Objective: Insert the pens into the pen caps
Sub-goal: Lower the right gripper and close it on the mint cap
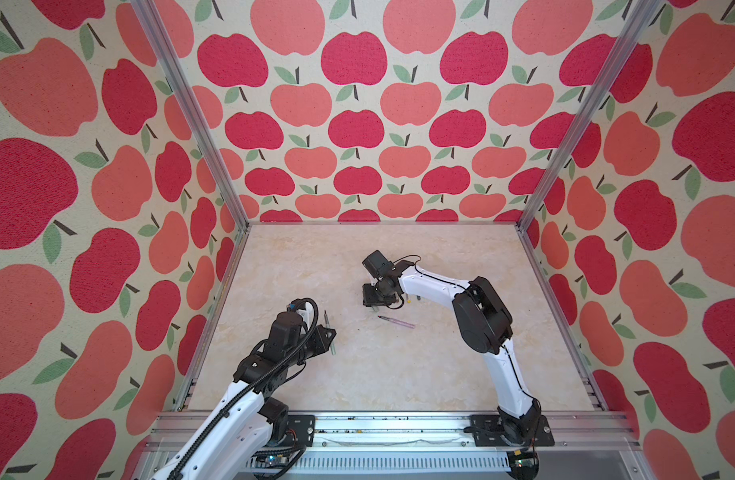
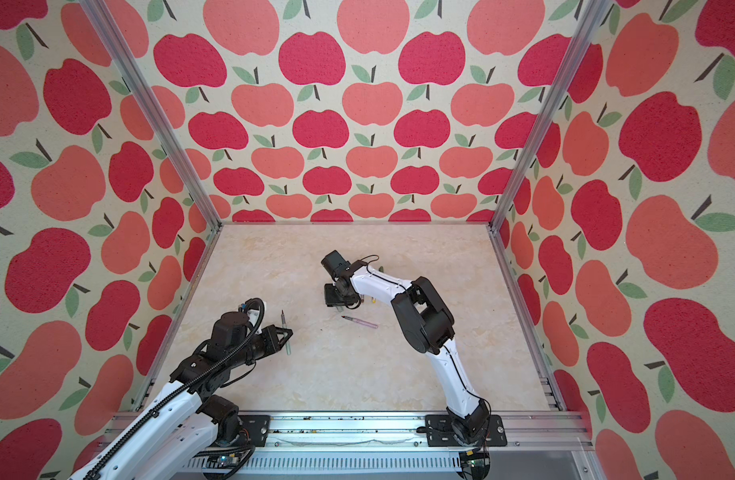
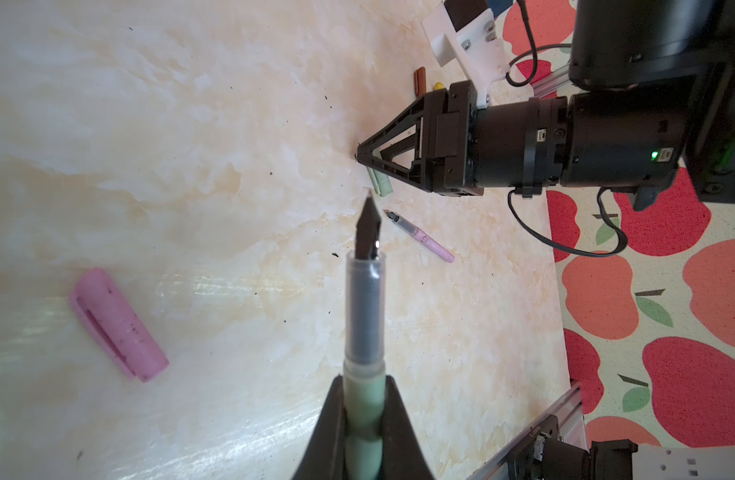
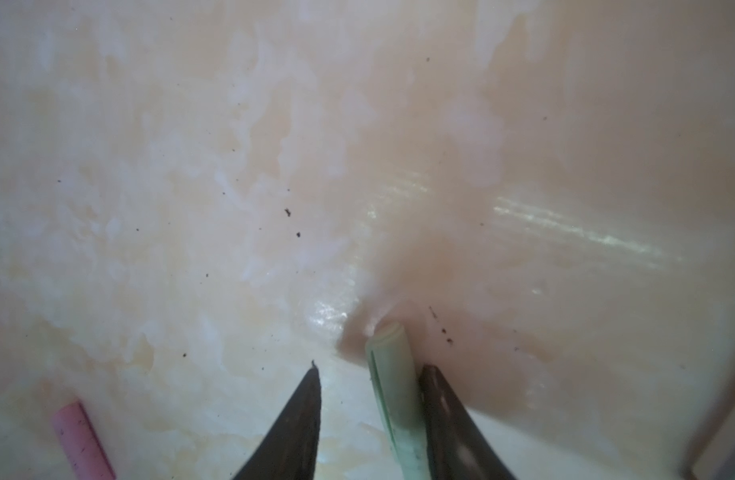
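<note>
Clamping the slim pale green pen [image 3: 363, 316] by its barrel, the left fingers [image 3: 330, 415] hold it above the marbled cream tabletop [image 3: 150, 124]. The right fingers [image 4: 299, 415] stand apart astride the stubby pale green cap [image 4: 393, 374] lying on that tabletop, one touching it. Best centre the cap between them before squeezing, I'd say, or it could skid sideways.

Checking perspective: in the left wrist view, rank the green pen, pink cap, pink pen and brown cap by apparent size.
1. green pen, inflated by nearness
2. pink cap
3. pink pen
4. brown cap
</note>
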Controlling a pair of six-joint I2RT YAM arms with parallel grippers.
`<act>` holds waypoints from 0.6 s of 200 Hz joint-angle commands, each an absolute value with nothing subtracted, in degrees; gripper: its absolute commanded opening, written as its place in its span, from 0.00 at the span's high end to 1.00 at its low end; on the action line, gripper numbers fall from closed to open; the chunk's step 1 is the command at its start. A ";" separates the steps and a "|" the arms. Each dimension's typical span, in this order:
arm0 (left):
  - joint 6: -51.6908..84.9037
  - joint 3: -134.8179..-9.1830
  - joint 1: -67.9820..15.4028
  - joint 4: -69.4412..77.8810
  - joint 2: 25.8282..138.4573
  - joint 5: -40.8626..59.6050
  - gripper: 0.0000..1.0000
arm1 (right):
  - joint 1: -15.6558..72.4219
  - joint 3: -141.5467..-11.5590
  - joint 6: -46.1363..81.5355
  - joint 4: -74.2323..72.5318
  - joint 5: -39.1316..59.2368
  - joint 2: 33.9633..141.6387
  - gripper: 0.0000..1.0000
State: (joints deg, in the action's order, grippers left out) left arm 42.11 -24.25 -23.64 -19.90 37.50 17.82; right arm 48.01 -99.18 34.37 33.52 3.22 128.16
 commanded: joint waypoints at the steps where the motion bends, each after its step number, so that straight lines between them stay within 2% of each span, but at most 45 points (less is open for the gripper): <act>1: 41.09 -23.71 -23.29 -18.28 37.41 18.85 1.00 | 48.32 -98.97 31.94 37.89 -0.14 130.72 0.63; 81: 41.41 -24.51 -23.37 -15.86 40.60 19.77 1.00 | 49.38 -94.97 30.87 35.53 -1.21 128.54 0.89; 120: 41.31 -24.96 -23.47 -15.71 41.80 19.95 1.00 | 49.74 -93.71 30.59 34.29 -1.21 127.75 0.95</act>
